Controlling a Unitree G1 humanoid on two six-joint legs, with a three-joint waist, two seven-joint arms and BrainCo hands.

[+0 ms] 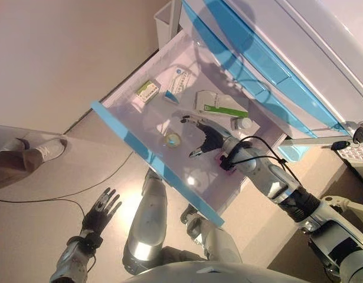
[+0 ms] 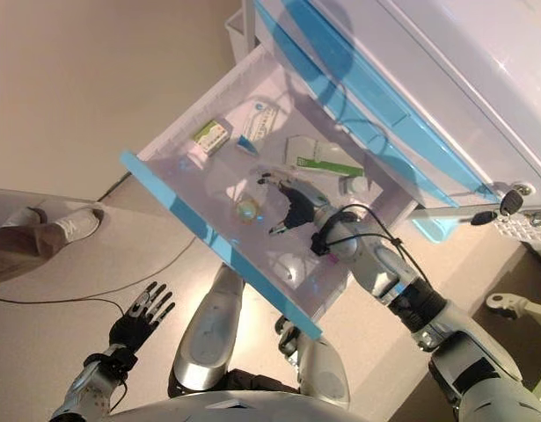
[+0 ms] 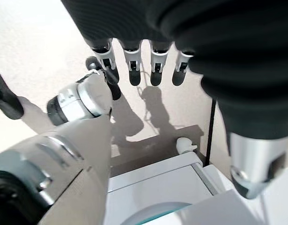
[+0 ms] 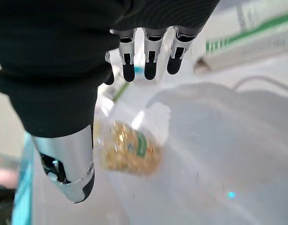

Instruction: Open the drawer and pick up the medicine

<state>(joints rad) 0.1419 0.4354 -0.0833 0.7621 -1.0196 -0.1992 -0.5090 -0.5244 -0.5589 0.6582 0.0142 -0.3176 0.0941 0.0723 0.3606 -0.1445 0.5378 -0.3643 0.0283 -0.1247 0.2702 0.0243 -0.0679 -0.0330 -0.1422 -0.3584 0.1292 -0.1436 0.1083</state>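
Beige floor under pulled-out drawer point(image 1: 128, 138). Right hand point(image 1: 208, 138) inside it, fingers spread, empty; one yellow medicine bottle point(image 1: 172, 140) just beside fingertips, three boxes beyond. Left hand point(image 1: 101, 209) hangs low, fingers straight, empty.

A plain indoor room, perhaps a lab or clinic: a white cabinet point(image 1: 323, 53) with blue-fronted drawers, one drawer point(image 1: 147, 150) open on medicine boxes point(image 1: 219, 105), over a bare beige floor point(image 1: 63, 59).

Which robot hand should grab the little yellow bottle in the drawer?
Probably the right hand: it hangs open inside the open drawer, close beside the yellow bottle. The left hand is open too, but low outside the drawer.
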